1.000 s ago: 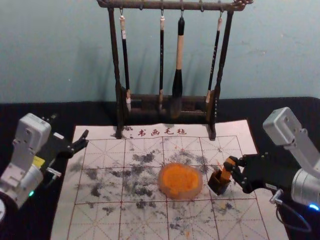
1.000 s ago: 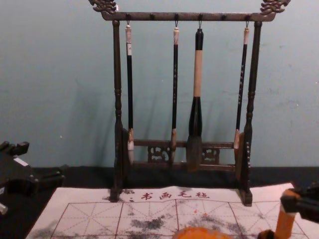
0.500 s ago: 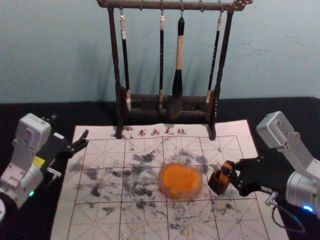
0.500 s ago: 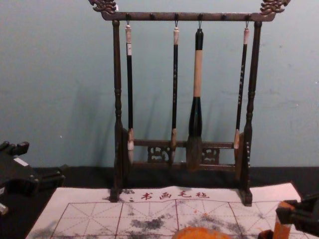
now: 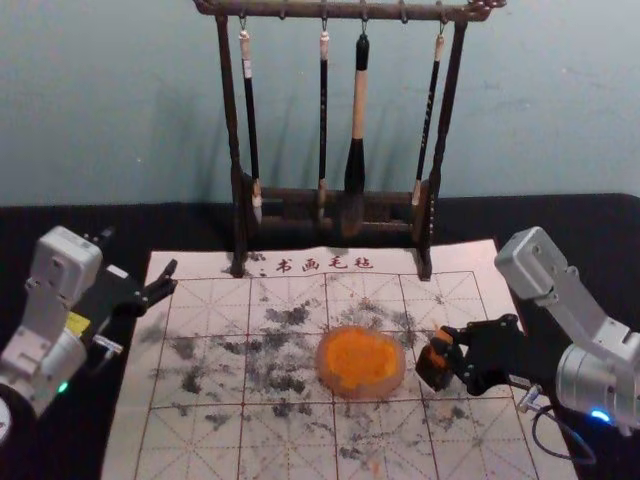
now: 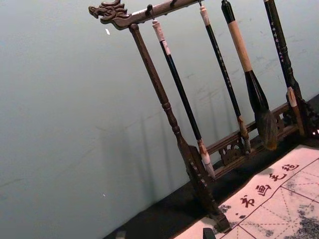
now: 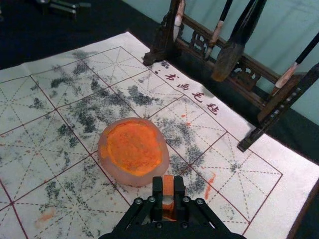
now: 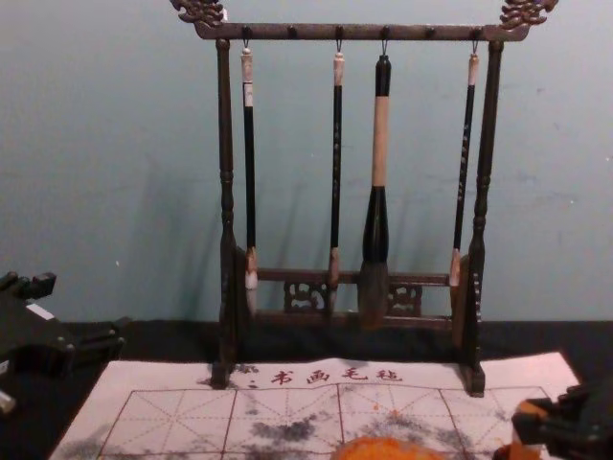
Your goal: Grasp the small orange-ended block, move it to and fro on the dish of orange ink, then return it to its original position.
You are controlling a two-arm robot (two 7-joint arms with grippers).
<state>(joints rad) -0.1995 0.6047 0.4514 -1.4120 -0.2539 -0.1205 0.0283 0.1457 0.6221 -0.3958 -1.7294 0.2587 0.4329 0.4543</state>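
Note:
My right gripper (image 5: pixel 452 347) is at the right part of the paper, its fingers around the orange-ended block (image 5: pixel 441 336). The block's lower part is hidden in or behind a small dark holder (image 5: pixel 433 369). In the right wrist view, my right gripper (image 7: pixel 168 191) is shut on the block (image 7: pixel 168 185), with a finger on either side. The round dish of orange ink (image 5: pixel 360 362) lies just left of the holder; in that wrist view the dish (image 7: pixel 133 152) is beyond the fingertips. My left gripper (image 5: pixel 150 262) stays parked at the left, open.
A wooden brush rack (image 5: pixel 432 220) with several hanging brushes stands at the back edge of the gridded, ink-stained paper (image 5: pixel 200 440). Behind the rack is a wall (image 5: pixel 120 120). Black cloth (image 5: pixel 590 230) lies around the paper.
My right gripper has moved left and lower with the block, which sits deeper at the holder. The left arm, dish and rack are unmoved.

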